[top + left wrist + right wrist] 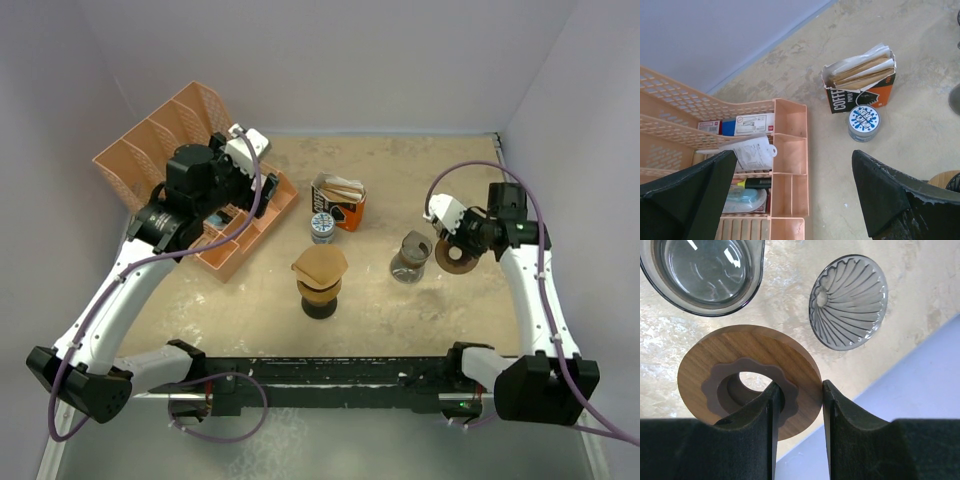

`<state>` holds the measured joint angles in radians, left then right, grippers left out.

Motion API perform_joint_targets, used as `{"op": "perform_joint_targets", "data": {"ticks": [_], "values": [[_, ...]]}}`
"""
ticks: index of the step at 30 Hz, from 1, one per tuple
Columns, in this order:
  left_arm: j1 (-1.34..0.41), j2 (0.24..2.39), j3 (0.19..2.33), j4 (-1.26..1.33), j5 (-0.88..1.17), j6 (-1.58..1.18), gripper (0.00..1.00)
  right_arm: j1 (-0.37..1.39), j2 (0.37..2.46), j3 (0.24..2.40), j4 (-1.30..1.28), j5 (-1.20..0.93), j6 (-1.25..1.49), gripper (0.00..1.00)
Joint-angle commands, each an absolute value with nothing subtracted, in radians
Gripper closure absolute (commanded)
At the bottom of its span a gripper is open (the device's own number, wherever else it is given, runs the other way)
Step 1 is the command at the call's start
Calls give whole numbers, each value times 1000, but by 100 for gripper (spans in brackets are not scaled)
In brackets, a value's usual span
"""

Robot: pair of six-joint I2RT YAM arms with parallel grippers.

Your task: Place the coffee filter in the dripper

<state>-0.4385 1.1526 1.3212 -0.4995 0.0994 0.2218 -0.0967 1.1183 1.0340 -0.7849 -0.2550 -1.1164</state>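
Observation:
A brown paper coffee filter (320, 265) rests on top of a dark stand (321, 300) at the table's middle; its edge shows at the lower right of the left wrist view (944, 179). A ribbed glass dripper cone (848, 300) lies on the table beside a glass vessel (705, 275); only the vessel shows in the top view (410, 256). My right gripper (799, 390) is shut on a wooden ring (747, 352), one finger through its hole. In the top view the right gripper (455, 250) sits just right of the glass. My left gripper (794, 160) is open and empty above the pink organizer (790, 150), also seen from above (236, 190).
An orange-and-black filter box (338, 200) with spare filters and a small round tin (322, 227) stand behind the stand. The pink organizer (175, 135) fills the back left. Purple walls close in the table at the back and the right.

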Motion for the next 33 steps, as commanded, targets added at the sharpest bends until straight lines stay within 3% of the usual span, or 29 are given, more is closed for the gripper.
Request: {"op": "perform_joint_targets", "data": {"ticks": [1,7,14,33], "values": [[-434,1131,1302,-393,15,157,0,-95,1105,1118,-818,-298,-1068,76],[-435,1129,1284,-376,-3,155,0,-66,1132,1210,-822,-353,-1005,76],[-434,1131,1303,-390,0,153,0,98,1207,1265,-807,-391,-889,75],[-434,1128,1301,-397,7,192,0,121,1373,1273,-794,-309,-813,71]]}}
